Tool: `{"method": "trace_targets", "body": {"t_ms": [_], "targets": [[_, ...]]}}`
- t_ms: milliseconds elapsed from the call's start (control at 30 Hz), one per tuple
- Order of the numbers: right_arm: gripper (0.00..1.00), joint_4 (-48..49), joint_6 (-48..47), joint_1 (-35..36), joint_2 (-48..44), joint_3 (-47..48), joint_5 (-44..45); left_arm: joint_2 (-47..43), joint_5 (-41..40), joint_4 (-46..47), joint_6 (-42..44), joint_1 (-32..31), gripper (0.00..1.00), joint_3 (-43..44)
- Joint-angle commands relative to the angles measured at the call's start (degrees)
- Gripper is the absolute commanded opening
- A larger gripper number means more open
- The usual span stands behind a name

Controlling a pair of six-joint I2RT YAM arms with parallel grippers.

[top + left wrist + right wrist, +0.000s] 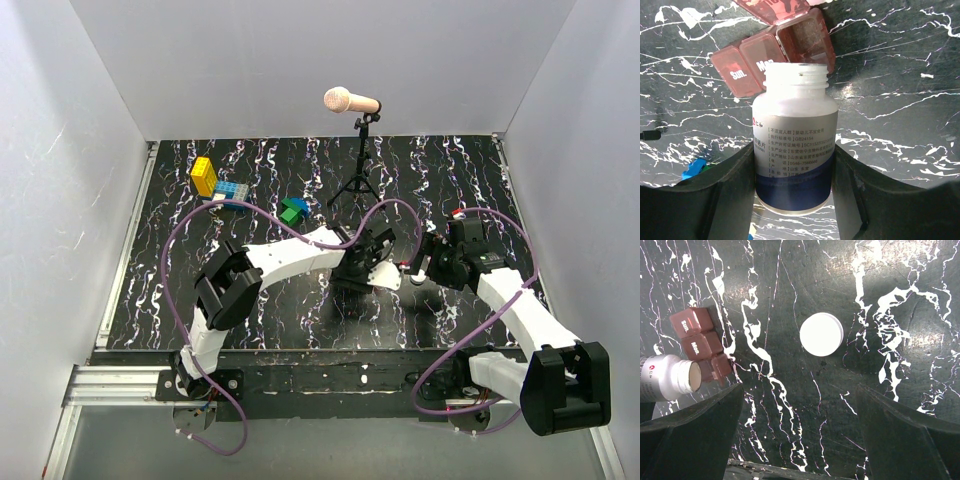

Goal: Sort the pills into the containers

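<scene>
White plastic bottle (794, 145), uncapped, sits clamped in left gripper (794, 170) beside the opened reddish-brown rectangular pillbox (755, 62); right gripper (800, 390) gapes empty; sorting apparently remains.

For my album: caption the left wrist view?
Left gripper holds uncapped white bottle by reddish pill box, one lid open.

the pill box (760, 57) is cut off by the top edge and partly hidden behind the white bottle (794, 140), whose small label print is mostly too blurred to read.
</scene>
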Motion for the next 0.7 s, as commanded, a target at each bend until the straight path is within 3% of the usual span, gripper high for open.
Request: {"method": "trace_targets", "body": {"t_ms": [0, 667], "targets": [[0.98, -0.04, -0.96, -0.26, -0.03, 0.25, -0.67, -1.61, -1.73, 0.43, 1.31, -0.85, 0.0, 2.22], [0.98, -0.04, -1.14, -0.35, 0.05, 0.17, -0.76, -2.58, -3.23, 1.48, 0.61, -1.82, 0.0, 1.87]]}}
